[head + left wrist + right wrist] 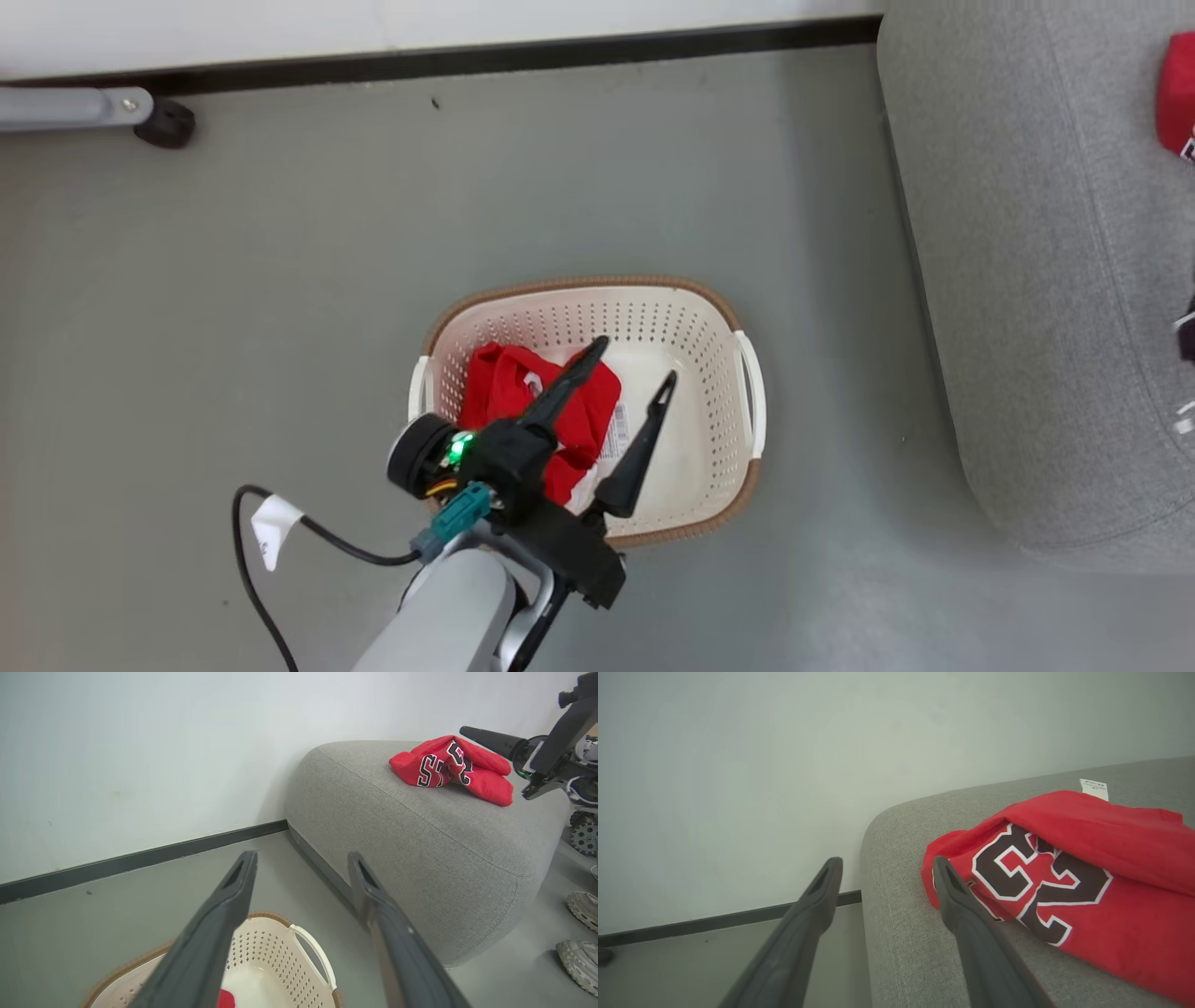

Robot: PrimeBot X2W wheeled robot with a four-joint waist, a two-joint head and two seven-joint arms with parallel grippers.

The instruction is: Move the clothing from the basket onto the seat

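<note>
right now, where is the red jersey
The jersey lies crumpled on top of the grey seat, at the upper right of the left wrist view, close in front of the open right tool.

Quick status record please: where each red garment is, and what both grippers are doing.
In basket: one crumpled red garment, in the left half of the oval cream perforated plastic basket
On seat: red jersey with black-and-white lettering, lying on the large grey fabric seat
Left gripper: over the basket, jaws apart, holding nothing
Right gripper: beside the jersey, over the seat's edge, jaws apart, empty
Left to move: one garment
</note>
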